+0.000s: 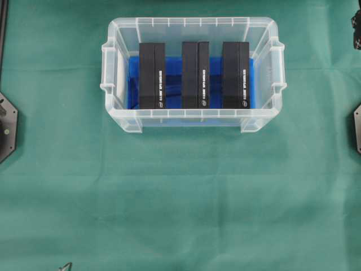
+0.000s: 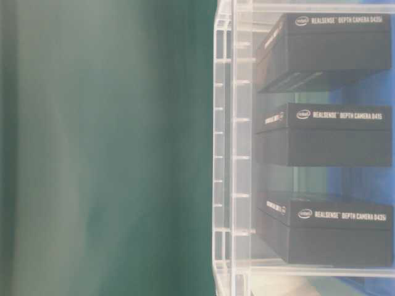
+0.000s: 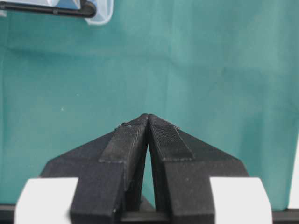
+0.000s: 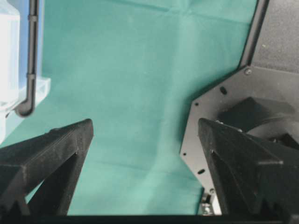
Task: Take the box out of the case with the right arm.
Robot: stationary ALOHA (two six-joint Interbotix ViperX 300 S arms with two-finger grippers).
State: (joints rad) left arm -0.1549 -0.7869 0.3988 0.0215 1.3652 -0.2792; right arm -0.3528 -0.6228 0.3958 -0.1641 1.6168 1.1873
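The clear case [image 1: 192, 23] with a blue floor sits at the back middle of the green cloth. Three black boxes [image 1: 152, 75] [image 1: 195, 74] [image 1: 236, 74] stand side by side inside it. The table-level view shows them through the case wall [image 2: 225, 148], stacked in the picture [image 2: 327, 52] [image 2: 327, 135] [image 2: 327, 228]. My right gripper [image 4: 145, 123] is open over bare cloth with nothing between its fingers; a corner of the case [image 4: 9, 70] is at its far left. My left gripper [image 3: 148, 116] is shut and empty, with a case corner [image 3: 100, 11] far ahead.
Green cloth covers the table. Black arm mount plates sit at the left edge [image 1: 7, 127] and the right edge [image 1: 357, 127]. The right one [image 4: 219, 107] lies just right of my right gripper. A bit of black arm [image 1: 356, 25] shows at the top right corner.
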